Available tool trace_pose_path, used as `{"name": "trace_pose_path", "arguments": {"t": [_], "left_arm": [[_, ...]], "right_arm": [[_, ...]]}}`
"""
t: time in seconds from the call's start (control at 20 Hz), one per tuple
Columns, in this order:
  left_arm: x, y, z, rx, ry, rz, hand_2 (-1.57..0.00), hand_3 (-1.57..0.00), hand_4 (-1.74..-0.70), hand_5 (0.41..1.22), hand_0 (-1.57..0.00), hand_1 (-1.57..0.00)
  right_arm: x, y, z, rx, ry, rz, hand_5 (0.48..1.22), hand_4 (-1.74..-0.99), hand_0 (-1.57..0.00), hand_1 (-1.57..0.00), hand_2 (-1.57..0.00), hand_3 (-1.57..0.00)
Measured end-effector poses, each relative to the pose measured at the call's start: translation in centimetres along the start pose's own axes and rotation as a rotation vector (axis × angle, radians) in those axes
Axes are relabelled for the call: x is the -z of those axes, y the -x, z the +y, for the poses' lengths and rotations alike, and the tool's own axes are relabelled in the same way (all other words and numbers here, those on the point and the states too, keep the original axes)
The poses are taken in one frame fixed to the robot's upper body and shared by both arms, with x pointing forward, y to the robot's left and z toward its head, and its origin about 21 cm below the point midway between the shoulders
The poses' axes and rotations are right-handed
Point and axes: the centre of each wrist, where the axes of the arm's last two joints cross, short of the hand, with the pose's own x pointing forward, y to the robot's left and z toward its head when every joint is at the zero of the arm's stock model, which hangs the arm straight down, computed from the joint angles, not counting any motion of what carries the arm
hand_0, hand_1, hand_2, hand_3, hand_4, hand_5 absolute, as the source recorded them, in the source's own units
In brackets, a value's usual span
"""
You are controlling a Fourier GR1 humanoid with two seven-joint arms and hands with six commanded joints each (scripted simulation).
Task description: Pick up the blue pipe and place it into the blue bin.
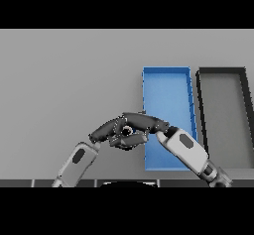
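Two hands meet just left of the blue bin (166, 88): the right hand (141, 122) reaches across from over it, the left hand (111, 130) comes up underneath, fingers overlapping in one dark knot. Whether they grasp anything I cannot tell, and the blue pipe is barely visible, mostly hidden between them. Beyond the bin a black bin (223, 78) rests on the bench (64, 80), likely a decoy.
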Motion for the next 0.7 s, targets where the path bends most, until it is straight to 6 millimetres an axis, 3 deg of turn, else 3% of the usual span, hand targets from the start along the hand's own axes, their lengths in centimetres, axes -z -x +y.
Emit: {"name": "trace_pose_path", "arguments": {"t": [0.25,0.4,0.5,0.7], "left_arm": [[0.0,0.3,-0.2,-0.019,-0.024,0.046,-0.01,-0.01,-0.90,0.548,-0.01,-0.01],[-0.3,0.5,-0.2,-0.036,-0.014,0.062,0.00,0.00,-0.91,0.524,0.00,0.00],[-0.4,0.5,-0.6,-0.037,-0.006,0.051,0.00,0.00,-0.92,0.507,0.00,0.00],[-0.6,0.4,-0.8,-0.039,-0.004,0.063,0.00,0.00,-0.92,0.503,0.00,0.00]], "right_arm": [[-0.1,-1.0,-0.3,0.061,0.013,-0.021,1.221,-1.491,-1.57,-1.57,-1.57,-1.57],[-0.4,-2.5,-1.3,0.136,0.018,-0.024,1.221,-1.613,-1.57,-1.57,-1.57,-1.57],[-0.1,-4.3,-2.2,0.180,0.025,-0.009,1.221,-1.659,-1.57,-1.57,-1.57,-1.57],[-0.6,-9.4,-5.4,0.257,0.078,-0.085,1.141,-1.707,-1.57,-1.57,-1.57,-1.57]]}}
